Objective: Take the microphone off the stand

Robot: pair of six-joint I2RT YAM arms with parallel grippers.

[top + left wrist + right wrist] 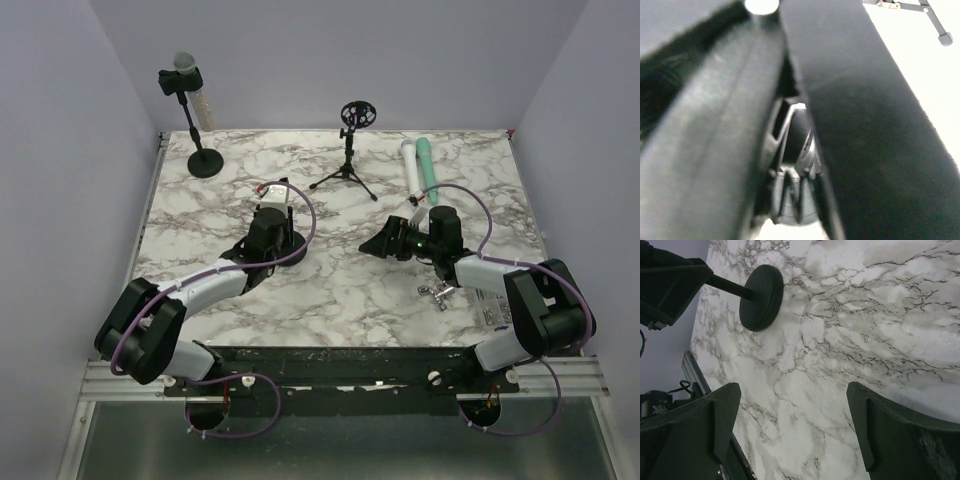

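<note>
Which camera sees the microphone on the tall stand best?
The top camera: the grey-tipped microphone shows clearly, clipped atop the black round-based stand. Neither wrist camera shows that stand.

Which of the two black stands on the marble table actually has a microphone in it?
The black round-based stand at the back left: a grey-tipped microphone sits in its clip. The small black tripod stand holds only an empty ring mount.
</note>
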